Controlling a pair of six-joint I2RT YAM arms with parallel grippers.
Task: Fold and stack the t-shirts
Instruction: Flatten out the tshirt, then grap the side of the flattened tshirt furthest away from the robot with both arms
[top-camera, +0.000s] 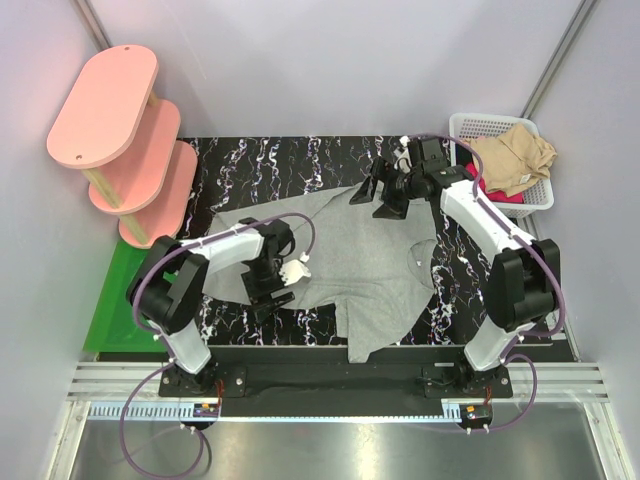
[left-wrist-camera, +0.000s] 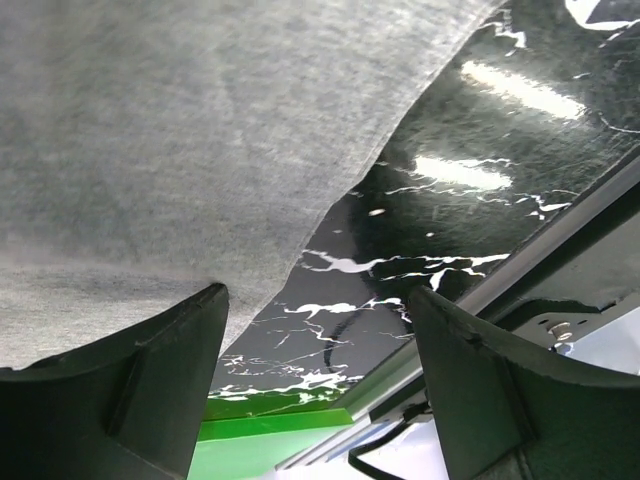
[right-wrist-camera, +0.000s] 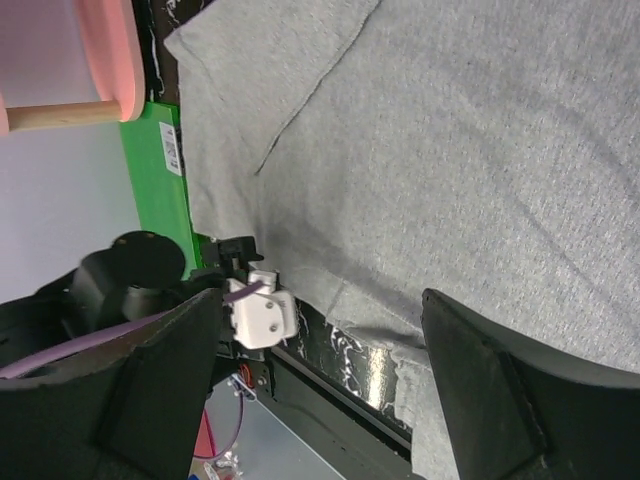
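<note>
A heather grey t-shirt (top-camera: 360, 262) lies spread on the black marbled table, one part hanging over the near edge. It covers about half of the left wrist view (left-wrist-camera: 170, 140) and most of the right wrist view (right-wrist-camera: 470, 130). My left gripper (top-camera: 268, 296) is open and empty, low over the shirt's near left edge. My right gripper (top-camera: 377, 196) is open and empty above the shirt's far edge. A tan t-shirt (top-camera: 512, 158) and a red one (top-camera: 500, 197) lie in the white basket (top-camera: 474, 124) at the far right.
A pink three-tier shelf (top-camera: 120, 130) stands at the far left. A green mat (top-camera: 118, 298) lies at the table's left edge and shows in the left wrist view (left-wrist-camera: 270, 430). The table's near edge has a metal rail (top-camera: 340, 385).
</note>
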